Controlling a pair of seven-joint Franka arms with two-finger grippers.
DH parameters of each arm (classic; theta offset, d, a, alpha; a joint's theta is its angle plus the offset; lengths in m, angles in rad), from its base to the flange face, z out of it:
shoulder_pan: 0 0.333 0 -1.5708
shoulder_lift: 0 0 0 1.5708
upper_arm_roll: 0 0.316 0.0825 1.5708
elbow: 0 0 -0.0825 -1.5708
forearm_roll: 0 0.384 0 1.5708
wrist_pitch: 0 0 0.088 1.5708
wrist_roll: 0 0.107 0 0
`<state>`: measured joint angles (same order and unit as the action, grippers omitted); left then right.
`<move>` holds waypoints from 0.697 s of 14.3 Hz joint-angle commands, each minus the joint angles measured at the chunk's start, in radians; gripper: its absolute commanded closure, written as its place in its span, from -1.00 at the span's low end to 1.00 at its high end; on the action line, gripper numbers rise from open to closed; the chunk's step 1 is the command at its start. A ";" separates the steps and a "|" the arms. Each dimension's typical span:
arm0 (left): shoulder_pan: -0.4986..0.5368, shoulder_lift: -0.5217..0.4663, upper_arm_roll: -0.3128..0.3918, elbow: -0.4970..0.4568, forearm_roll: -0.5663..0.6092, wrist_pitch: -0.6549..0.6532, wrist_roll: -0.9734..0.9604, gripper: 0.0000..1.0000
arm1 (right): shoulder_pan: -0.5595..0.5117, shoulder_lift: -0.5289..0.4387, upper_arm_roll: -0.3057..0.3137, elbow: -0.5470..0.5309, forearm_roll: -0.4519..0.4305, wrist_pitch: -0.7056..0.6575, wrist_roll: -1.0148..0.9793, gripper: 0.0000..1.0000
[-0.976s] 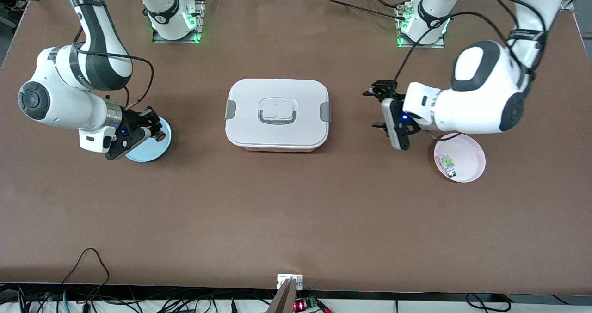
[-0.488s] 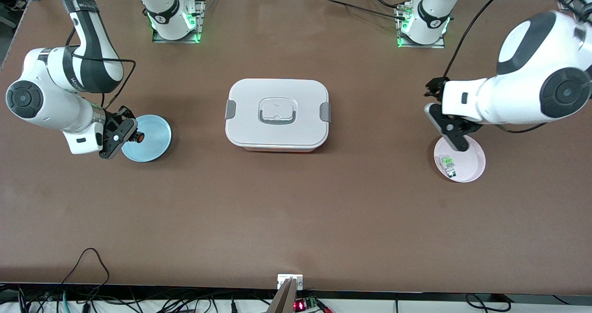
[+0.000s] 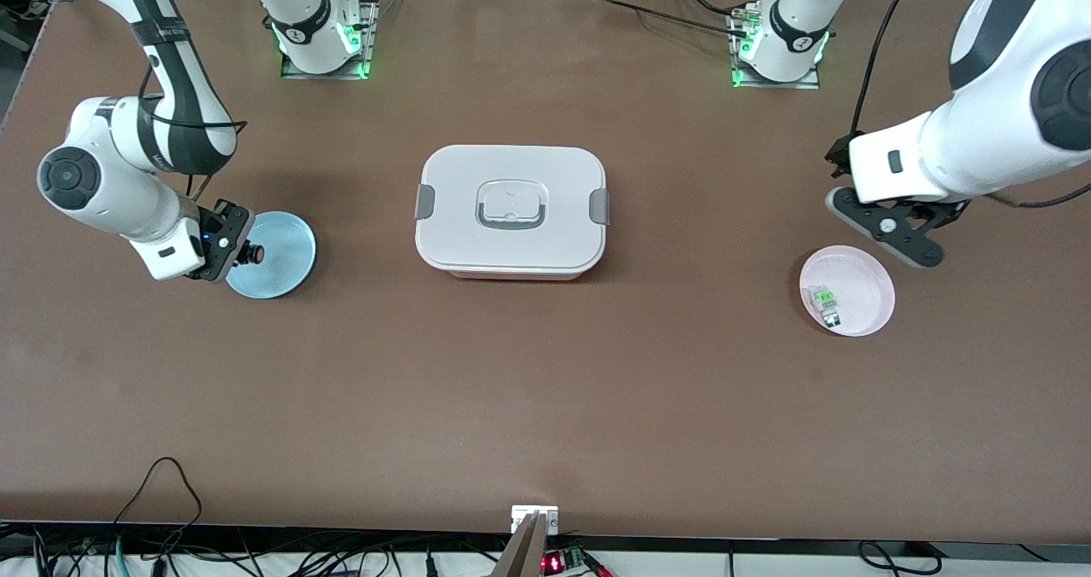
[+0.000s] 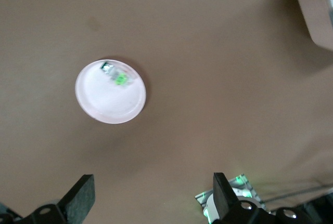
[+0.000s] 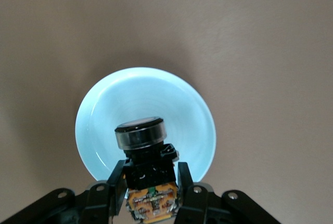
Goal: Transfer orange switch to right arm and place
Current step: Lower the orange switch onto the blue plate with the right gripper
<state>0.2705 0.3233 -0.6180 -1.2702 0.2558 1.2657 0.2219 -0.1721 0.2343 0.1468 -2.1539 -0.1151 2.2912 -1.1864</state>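
Right pincer (image 3: 237, 251) hangs over the blue plate (image 3: 281, 257), at the rim toward the right arm's end of the bench (image 3: 545, 389), and it is clenched on the orange switch (image 3: 254, 254). The right wrist view makes it plain: the two black fingers (image 5: 115, 178) pinch the switch's (image 5: 145, 154) dark body from either side, the round cap points away from the wrist, and the blue plate (image 5: 171, 104) fills the space underneath it. So the switch is up in that grip above the plate, and whether it touches the plate's surface I cannot tell. The white lidded box (image 3: 511, 210) sits mid-bench, lid on, grey latches at both short ends, handle flat in its recess, and it lies between the blue plate and the pink plate (image 3: 869, 283). The pink plate rests toward the left arm's end of the bench, well apart from the box, and it carries a small clear-and-green component (image 3: 825, 301) near one rim. The left pincer (image 3: 886, 232) hangs over bare bench just beside the pink plate, released, its jaws spread wide with nothing between them. From the left wrist view the two spread fingertips (image 4: 80, 195) frame the brown bench below, with the pink plate (image 4: 101, 107) and its green-marked part (image 4: 120, 79) in sight and a corner of the white box (image 4: 317, 11) at the edge.
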 commanded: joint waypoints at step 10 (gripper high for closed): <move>-0.281 -0.337 0.617 -0.370 -0.213 0.282 -0.148 -1.00 | -0.058 0.040 0.011 -0.159 -0.017 0.230 -0.139 0.53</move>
<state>0.0185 -0.0062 0.0052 -1.6459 0.0062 1.5666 0.1178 -0.2104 0.2645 0.1467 -2.3033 -0.1202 2.4856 -1.3061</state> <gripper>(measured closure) 0.000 0.564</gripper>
